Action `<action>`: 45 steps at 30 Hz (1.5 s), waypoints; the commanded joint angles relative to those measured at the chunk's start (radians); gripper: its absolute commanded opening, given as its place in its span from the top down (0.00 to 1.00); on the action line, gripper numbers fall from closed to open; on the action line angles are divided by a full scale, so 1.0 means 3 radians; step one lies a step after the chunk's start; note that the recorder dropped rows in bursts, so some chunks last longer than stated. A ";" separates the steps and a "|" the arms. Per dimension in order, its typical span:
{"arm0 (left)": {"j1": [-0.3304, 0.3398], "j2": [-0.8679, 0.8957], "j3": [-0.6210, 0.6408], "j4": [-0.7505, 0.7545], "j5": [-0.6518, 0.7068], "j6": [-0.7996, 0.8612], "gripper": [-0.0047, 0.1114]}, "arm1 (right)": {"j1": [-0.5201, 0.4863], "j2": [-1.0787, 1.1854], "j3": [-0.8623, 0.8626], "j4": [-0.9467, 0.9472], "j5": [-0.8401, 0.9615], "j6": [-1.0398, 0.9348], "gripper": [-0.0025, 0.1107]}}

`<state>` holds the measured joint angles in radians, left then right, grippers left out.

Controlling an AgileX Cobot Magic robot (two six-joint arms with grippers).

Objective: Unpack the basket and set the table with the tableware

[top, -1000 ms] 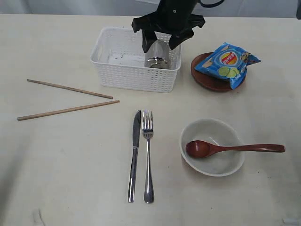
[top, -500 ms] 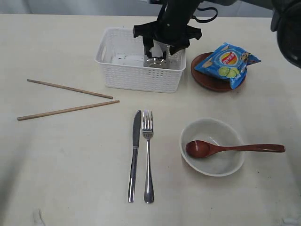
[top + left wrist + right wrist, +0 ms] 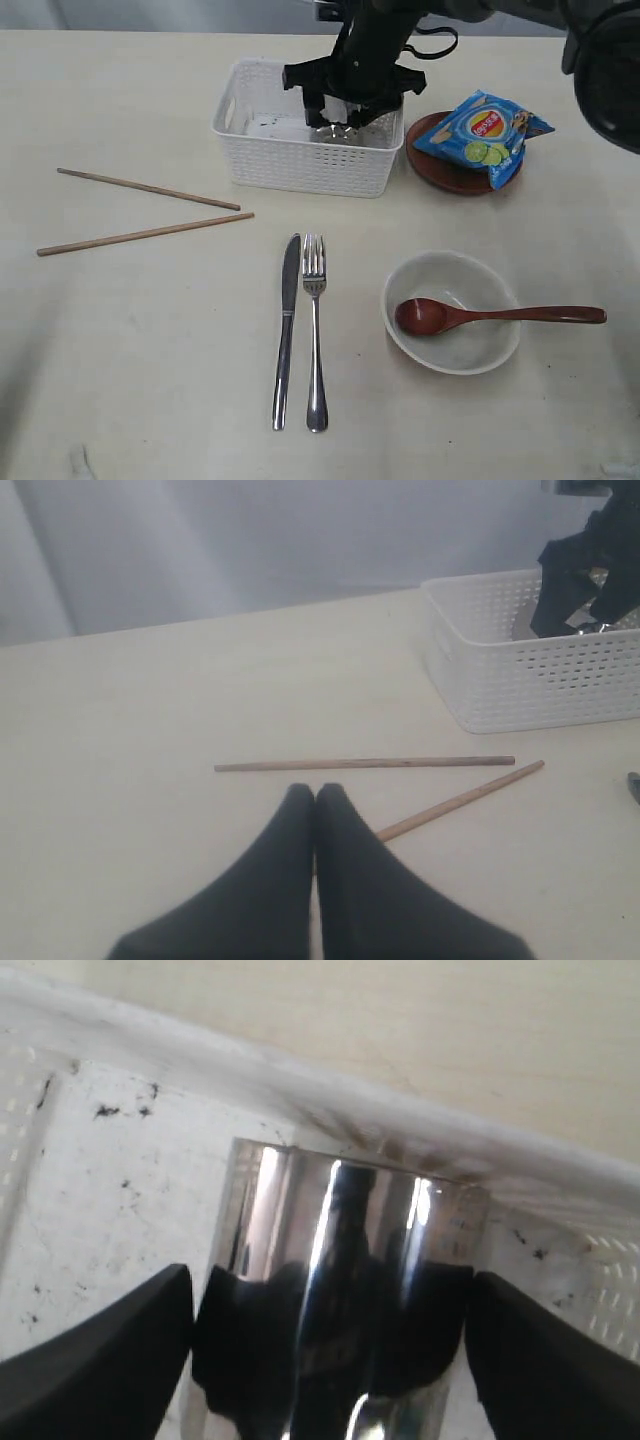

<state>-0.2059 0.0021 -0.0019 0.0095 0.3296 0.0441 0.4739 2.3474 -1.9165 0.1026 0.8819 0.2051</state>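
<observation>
The steel cup lies on its side inside the white basket, in the corner on the side nearest the wooden plate. In the right wrist view the cup is pressed up against the basket's wall. The right tool reaches down into the basket with its jaws spread wide. One dark finger shows on each side of the cup. Whether the pads actually touch the metal I cannot tell.

The basket sits on the pale tabletop. Just beside the basket, on its right in the exterior view, lies the red-brown plate with the blue chips bag on top of it. In front of the basket, the knife and fork lie side by side, nearly touching. In front of the basket and to its right is the pale bowl, with the wooden spoon resting in it, handle pointing away from the basket's side. To the basket's left lie two chopsticks, one near its lower corner and the other a little farther forward.

The left tool is clenched on nothing, hovering over the tabletop near the chopsticks, well apart from the basket.
</observation>
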 commanded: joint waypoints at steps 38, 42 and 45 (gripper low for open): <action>-0.0021 -0.0007 0.0006 -0.0007 -0.0027 0.0002 0.96 | 0.0078 -0.1983 0.2279 0.0618 -0.2118 -0.1376 0.98; -0.0021 -0.0007 0.0006 -0.0007 -0.0027 0.0002 0.96 | 0.0290 -0.2425 0.3053 0.0612 -0.3015 -0.1612 0.98; -0.0021 -0.0007 0.0006 -0.0007 -0.0027 0.0002 0.96 | 0.0385 -0.2634 0.3510 0.0648 -0.3779 -0.1512 0.98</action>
<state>-0.2059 0.0021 -0.0019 0.0095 0.3296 0.0441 0.5718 1.6161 -0.9779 0.2777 -0.0347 -0.2512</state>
